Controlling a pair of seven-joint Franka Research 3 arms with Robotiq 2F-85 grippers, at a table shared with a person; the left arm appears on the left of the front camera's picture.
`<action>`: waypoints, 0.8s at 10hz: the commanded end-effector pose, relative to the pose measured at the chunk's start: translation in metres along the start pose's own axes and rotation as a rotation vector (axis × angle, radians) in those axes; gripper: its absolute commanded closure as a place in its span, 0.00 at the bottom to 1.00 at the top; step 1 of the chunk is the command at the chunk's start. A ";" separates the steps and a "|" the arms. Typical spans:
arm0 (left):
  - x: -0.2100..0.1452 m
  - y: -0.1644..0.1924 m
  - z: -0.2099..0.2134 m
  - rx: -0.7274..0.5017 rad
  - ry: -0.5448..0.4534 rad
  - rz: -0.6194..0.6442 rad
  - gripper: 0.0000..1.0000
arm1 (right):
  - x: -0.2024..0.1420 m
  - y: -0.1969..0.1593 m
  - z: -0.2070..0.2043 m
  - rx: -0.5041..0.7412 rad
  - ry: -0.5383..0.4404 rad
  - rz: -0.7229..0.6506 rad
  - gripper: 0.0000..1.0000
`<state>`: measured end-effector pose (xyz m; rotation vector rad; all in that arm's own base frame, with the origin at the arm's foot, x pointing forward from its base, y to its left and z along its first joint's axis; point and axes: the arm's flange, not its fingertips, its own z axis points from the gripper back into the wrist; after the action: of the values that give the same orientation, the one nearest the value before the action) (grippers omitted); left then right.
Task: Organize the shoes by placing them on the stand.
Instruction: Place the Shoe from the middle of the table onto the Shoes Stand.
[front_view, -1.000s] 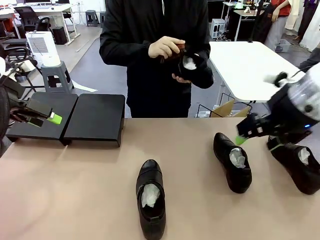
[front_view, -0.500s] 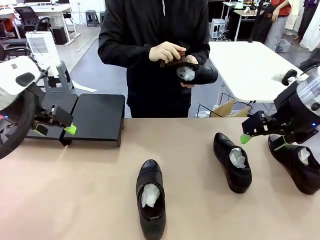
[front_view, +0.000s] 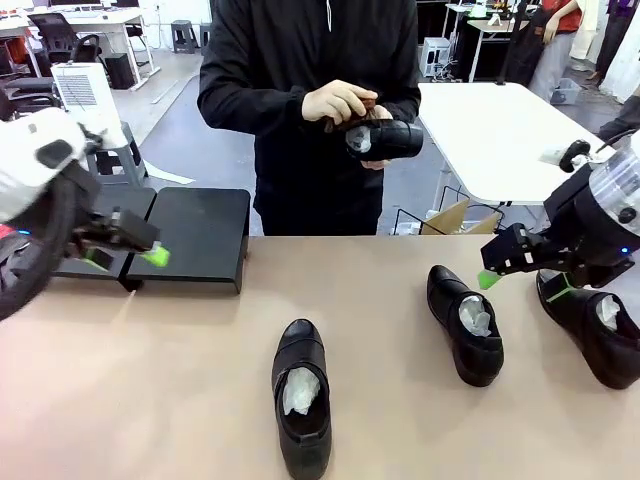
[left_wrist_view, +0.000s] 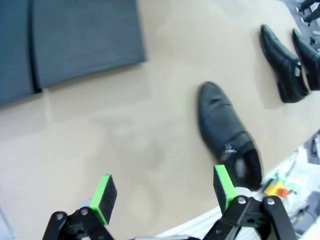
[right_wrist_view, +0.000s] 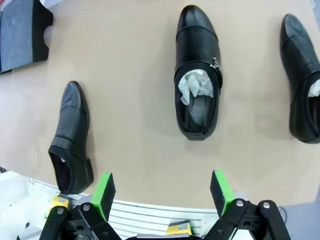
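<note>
Item: stand (front_view: 195, 235), a low, flat, matte-black rack in two panels side by side. Sat at the far left of the tan tabletop (front_view: 130, 400), well apart from every shoe.

Item: centre shoe (front_view: 302, 395), a glossy black leather dress shoe with crumpled white paper in its opening. Lay flat on the tabletop near the robot's edge, lengthwise toward the far side.

Item: middle-right shoe (front_view: 466, 325), same glossy black leather and paper stuffing. Lay on the tabletop right of centre, slightly angled.

Item: far-right shoe (front_view: 592, 335), same make, paper in the opening. Lay near the table's right edge, beside the middle-right shoe and apart from it.

Item: held shoe (front_view: 385, 140), the fourth glossy black dress shoe, paper visible inside. Was held up beyond the table by the person (front_view: 300, 60) in black at the far side, with one hand (front_view: 330, 100) on top of it holding a small reddish-brown brush (front_view: 366, 104).

Item: left gripper (left_wrist_view: 164, 186), black, two-fingered, green pads. Hung with jaws wide apart and nothing between them, above the tabletop just in front of the stand.

Item: right gripper (right_wrist_view: 162, 186), same build. Hovered with jaws spread wide, gripping nothing, above the table nearer the robot than the middle-right shoe.
</note>
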<state>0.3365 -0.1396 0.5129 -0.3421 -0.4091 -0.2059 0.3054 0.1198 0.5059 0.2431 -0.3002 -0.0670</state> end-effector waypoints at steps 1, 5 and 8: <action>-0.040 -0.076 -0.023 -0.035 0.038 0.093 0.00 | 0.002 0.000 0.000 0.020 0.005 0.006 0.00; -0.055 -0.122 -0.042 0.016 0.108 0.078 0.00 | 0.002 0.000 0.000 0.020 0.005 0.006 0.00; -0.070 -0.161 -0.072 0.072 0.212 0.061 0.00 | 0.002 0.000 0.000 0.020 0.005 0.006 0.00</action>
<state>0.2609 -0.2816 0.4741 -0.2965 -0.2352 -0.1411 0.3057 0.1197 0.5053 0.2428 -0.2985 -0.0676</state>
